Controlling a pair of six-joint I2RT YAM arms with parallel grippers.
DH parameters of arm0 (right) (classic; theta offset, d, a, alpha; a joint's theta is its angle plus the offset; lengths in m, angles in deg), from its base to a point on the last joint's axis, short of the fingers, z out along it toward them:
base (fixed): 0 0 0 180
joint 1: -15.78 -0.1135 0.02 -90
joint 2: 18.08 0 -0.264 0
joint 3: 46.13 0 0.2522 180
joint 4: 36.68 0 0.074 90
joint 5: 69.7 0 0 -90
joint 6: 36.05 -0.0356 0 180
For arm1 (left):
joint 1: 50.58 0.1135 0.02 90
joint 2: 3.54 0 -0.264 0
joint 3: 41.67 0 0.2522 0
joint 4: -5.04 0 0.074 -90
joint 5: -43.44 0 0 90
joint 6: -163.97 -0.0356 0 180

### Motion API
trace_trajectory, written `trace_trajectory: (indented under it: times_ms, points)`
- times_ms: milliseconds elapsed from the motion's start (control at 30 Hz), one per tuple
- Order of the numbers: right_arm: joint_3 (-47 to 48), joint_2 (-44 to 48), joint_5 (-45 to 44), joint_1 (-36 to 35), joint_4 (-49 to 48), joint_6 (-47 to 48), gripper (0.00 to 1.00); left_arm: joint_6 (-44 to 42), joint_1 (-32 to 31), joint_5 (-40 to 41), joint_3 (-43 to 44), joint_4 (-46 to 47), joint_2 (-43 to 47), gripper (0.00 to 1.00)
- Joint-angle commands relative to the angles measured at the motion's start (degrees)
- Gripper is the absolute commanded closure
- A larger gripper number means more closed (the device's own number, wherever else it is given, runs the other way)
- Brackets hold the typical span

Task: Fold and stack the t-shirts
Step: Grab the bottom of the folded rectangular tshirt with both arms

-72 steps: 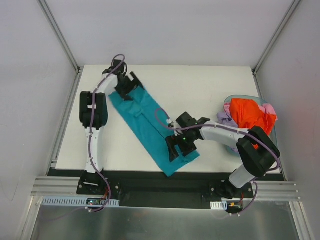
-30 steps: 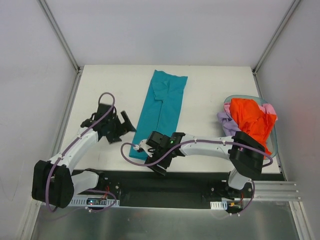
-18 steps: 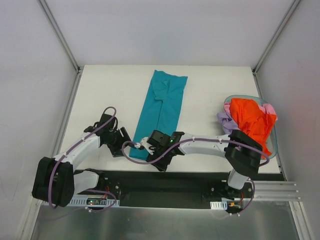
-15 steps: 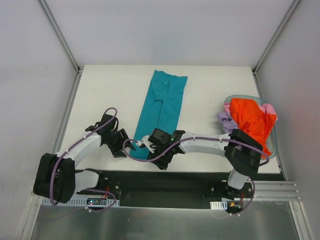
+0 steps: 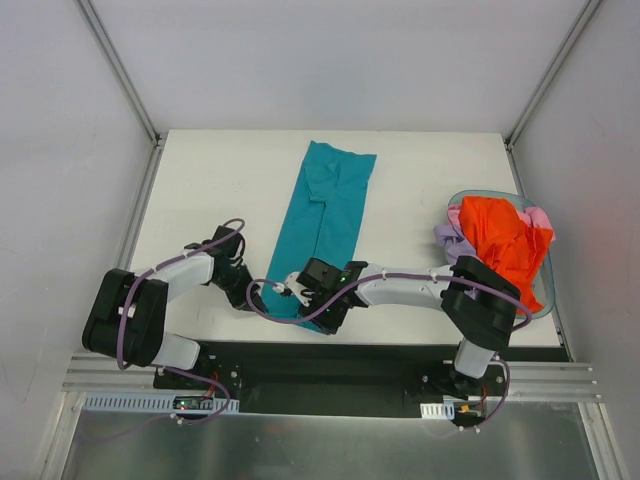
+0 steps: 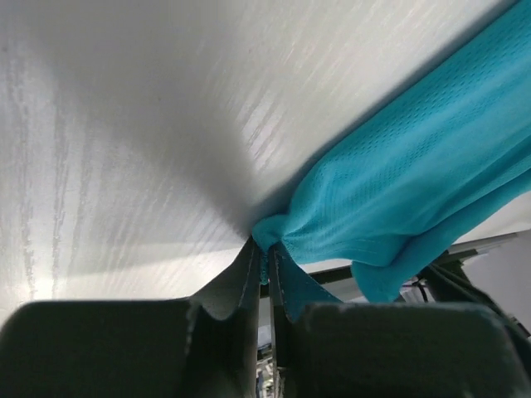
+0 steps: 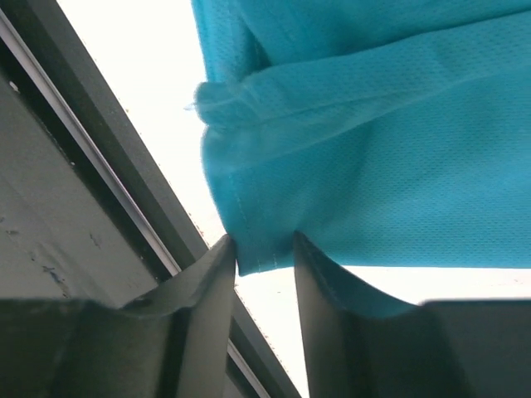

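Observation:
A teal t-shirt (image 5: 325, 215), folded into a long strip, runs from the table's far middle to its near edge. My left gripper (image 5: 251, 297) is at the strip's near left corner. In the left wrist view the left gripper (image 6: 267, 259) is shut on a bunched tip of the teal t-shirt (image 6: 398, 191). My right gripper (image 5: 304, 303) is at the near hem. In the right wrist view the right gripper (image 7: 265, 259) is part open, and the corner of the teal t-shirt (image 7: 373, 124) lies flat between its fingers, not pinched.
A pile with an orange t-shirt (image 5: 503, 240), a pink one and a lavender one fills a pale bin (image 5: 478, 196) at the table's right edge. The black frame rail (image 7: 99, 186) runs just past the near table edge, close to both grippers.
The left gripper slid toward the near table edge, to the shirt's near left corner and shut on it. The right gripper's jaws narrowed around the near hem. The shirt has barely moved.

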Motion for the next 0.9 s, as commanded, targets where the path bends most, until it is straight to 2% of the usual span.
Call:
trace_trajectory:
  times_ms: [0,33,133,333,433,533,700,867]
  points:
    - [-1.4,-1.2,-0.2,-0.4,-0.8,-1.9,0.74,-1.4,-0.7,4.2,0.3,0.5,-1.9,1.0]
    - [-1.8,-0.9,0.1,-0.4,-0.8,-2.2,0.85,-1.1,-0.7,4.2,-0.3,0.5,-1.5,1.0]
    - [-2.4,1.8,3.4,-0.9,0.5,-2.8,0.99,-0.3,-0.9,1.9,-2.8,0.4,4.5,1.0]
    - [-5.3,10.9,14.5,-1.7,0.6,-3.9,0.99,3.2,-1.2,-2.4,-8.7,-1.1,20.9,1.0]
    - [-5.3,15.2,15.6,-1.5,2.4,-3.6,0.99,5.4,-1.5,-4.2,-10.1,-2.1,27.8,1.0]
    - [-5.0,18.2,17.3,1.2,3.5,-4.0,0.99,6.0,-1.5,-3.9,-8.3,-2.3,31.1,1.0]
    - [-1.4,19.9,11.8,6.3,7.3,-3.2,0.99,3.6,-1.5,0.5,2.4,-2.1,28.4,1.0]
    - [1.5,19.0,7.7,13.6,9.7,-0.8,0.99,-0.2,-1.5,1.4,11.7,2.6,18.3,1.0]
